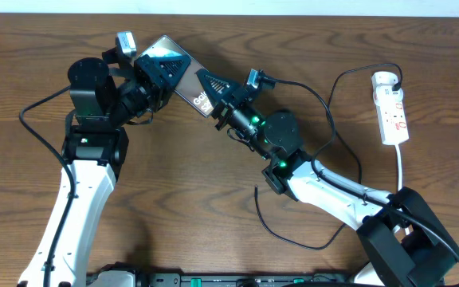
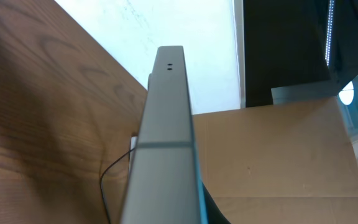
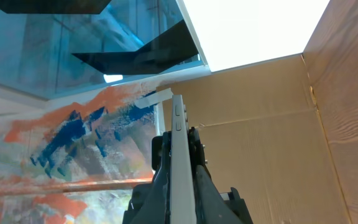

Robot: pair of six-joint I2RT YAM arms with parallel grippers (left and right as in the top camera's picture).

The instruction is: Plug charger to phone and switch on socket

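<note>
Over the desk (image 1: 309, 40), slanting away to the left: phone (image 1: 188, 80), face up, white "Galaxy" lettering at its near end. Clamped on that near end: right gripper (image 1: 213, 97), closed tight on the phone. Edge-on in the right wrist view, with dark fingers hugging both sides of the slab. Clamped on the phone's far end: left gripper (image 1: 162, 70), likewise closed on it. Only the grey edge in the left wrist view, no fingers in sight there. Trailing off to the right of the phone: charger (image 1: 330, 108), thin black cable looping across the wood. Cannot tell whether its tip sits in the phone. Well to the right of the phone: socket (image 1: 392, 108), white with red markings, black plug in its far end. Switch too small to read.
</note>
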